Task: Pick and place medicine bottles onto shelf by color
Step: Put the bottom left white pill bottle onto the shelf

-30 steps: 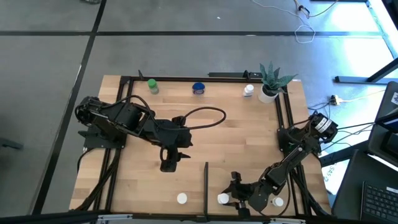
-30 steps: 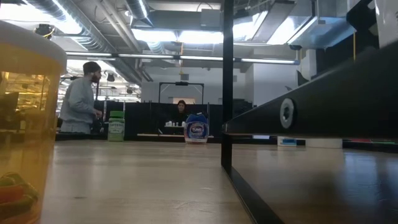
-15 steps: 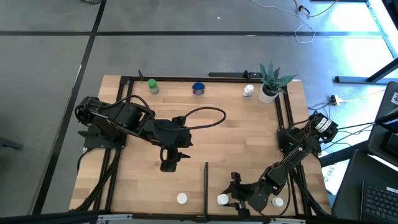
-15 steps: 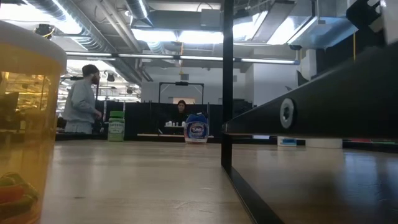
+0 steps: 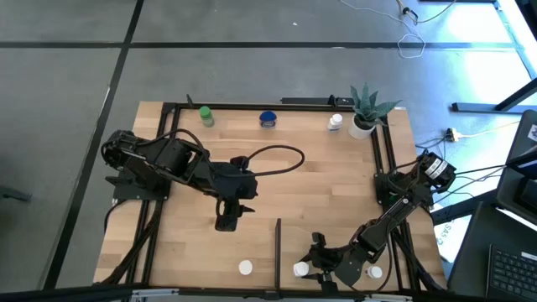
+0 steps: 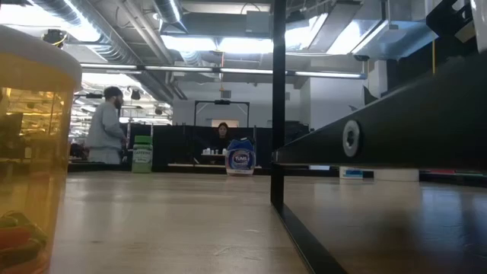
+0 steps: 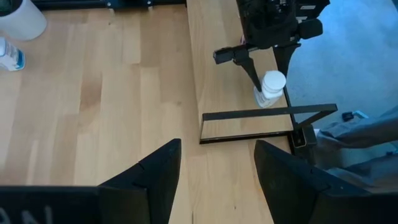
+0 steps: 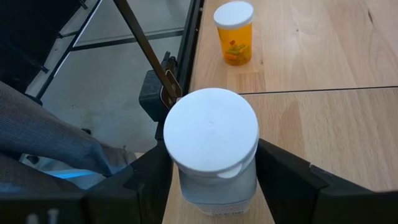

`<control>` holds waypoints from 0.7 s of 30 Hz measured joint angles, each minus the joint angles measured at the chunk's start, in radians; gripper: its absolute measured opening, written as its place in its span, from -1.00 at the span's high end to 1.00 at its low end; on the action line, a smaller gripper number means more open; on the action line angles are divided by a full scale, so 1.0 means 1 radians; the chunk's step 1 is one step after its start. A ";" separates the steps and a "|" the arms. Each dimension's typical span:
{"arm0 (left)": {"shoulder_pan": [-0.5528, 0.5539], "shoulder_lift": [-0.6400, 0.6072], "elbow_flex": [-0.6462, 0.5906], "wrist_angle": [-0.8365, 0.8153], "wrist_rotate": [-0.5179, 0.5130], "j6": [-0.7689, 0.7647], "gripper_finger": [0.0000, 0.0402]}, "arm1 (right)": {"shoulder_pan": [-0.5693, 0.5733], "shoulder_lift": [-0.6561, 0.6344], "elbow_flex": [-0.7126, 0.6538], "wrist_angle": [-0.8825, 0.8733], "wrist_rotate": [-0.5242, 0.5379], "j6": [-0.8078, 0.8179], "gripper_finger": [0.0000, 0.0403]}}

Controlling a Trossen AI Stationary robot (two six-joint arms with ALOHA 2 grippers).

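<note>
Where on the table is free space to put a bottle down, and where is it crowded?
Bare wood lies between the left gripper and the plant, and left of the divider bar up to the orange bottle. Crowded: the near edge right of the bar, where the right gripper straddles a white-capped bottle.

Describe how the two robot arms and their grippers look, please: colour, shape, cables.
Both arms are dark, nearly black, built of blocky jointed segments. The left gripper and the right gripper each end in two flat, tapered black fingers. A thin black cable loops above the left arm. No markings are legible.
</note>
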 joint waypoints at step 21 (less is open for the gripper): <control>0.000 0.000 0.000 -0.002 0.000 -0.004 0.01 | -0.020 0.000 0.000 -0.018 -0.004 -0.052 -0.10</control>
